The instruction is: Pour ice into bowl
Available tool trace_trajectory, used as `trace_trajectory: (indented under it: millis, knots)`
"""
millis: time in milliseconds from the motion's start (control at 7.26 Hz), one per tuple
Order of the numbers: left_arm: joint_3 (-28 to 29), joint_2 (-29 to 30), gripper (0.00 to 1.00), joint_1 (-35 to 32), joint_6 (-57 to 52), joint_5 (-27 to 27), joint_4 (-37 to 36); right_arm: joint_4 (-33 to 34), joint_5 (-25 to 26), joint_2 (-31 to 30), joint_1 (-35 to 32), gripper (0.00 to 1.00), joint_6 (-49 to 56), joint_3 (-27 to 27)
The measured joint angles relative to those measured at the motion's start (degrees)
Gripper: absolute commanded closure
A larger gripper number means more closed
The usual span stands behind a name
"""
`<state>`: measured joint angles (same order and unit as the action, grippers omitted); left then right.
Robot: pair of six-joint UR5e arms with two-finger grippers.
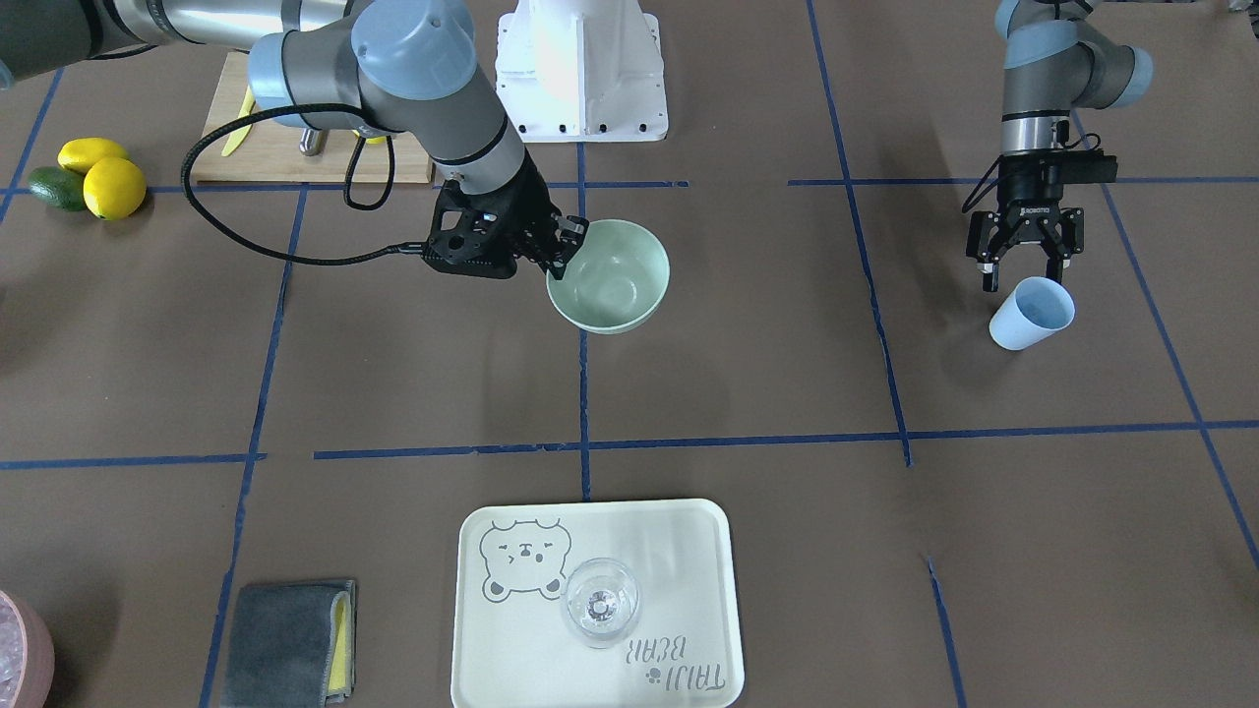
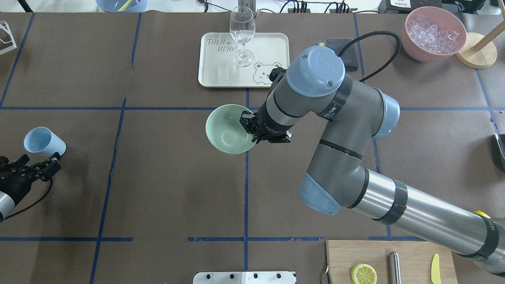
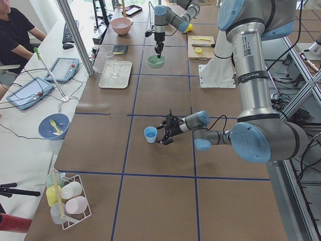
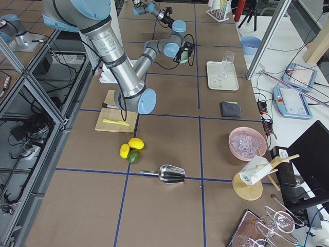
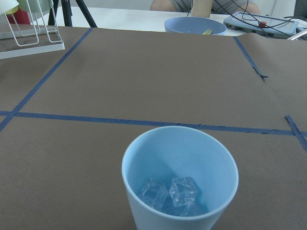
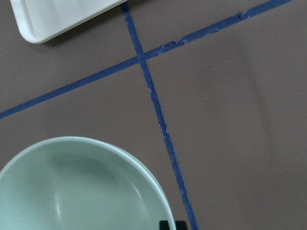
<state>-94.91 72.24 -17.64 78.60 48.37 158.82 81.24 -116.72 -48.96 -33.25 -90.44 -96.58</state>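
The pale mint-green bowl (image 2: 227,132) is near the table's middle and looks empty. My right gripper (image 2: 247,125) is shut on its rim on the robot's right side, one finger inside the bowl and one outside. The bowl also shows in the front view (image 1: 615,280) and the right wrist view (image 6: 72,191). A light blue cup (image 2: 42,141) stands at the robot's far left. Clear ice cubes (image 5: 170,194) lie in its bottom. My left gripper (image 1: 1023,277) is open and empty, just behind the cup (image 1: 1031,313) and apart from it.
A pink container (image 2: 436,33) full of ice stands at the far right. A cream tray (image 2: 221,75) with a wine glass (image 2: 242,35) lies beyond the bowl. There is a cutting board (image 2: 410,256), lemons (image 1: 98,177), a grey cloth (image 1: 285,644) and a metal scoop (image 4: 169,174).
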Motion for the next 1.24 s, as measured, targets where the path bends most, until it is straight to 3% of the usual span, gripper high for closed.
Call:
trace_trajectory:
  millis: [276, 689, 827, 964, 1102, 1240]
  knots:
    - [2.2, 2.2, 0.02, -0.2, -1.1, -1.9, 0.0, 0.0, 2.2, 3.4, 1.9, 1.0, -0.3, 3.9]
    - [6.2, 5.2, 0.02, -3.1, -3.1, -2.7, 0.2, 0.1, 3.9, 5.0, 3.8, 1.0, -0.4, 5.1]
    - [6.6, 6.2, 0.3, -4.8, -5.1, -2.7, 0.3, 0.1, 4.2, 5.1, 4.2, 1.0, -0.5, 5.3]
    - [7.2, 7.5, 0.7, -5.9, -6.2, -2.7, 0.4, 0.1, 4.5, 5.1, 4.5, 1.0, -0.5, 5.4]
    - [8.2, 9.2, 0.98, -6.4, -6.7, -2.8, 0.4, 0.1, 4.8, 5.2, 4.8, 1.0, -0.5, 5.4]
    - [9.2, 10.6, 1.0, -6.6, -6.9, -2.7, 0.5, 0.1, 5.1, 5.2, 5.1, 1.0, -0.5, 5.4]
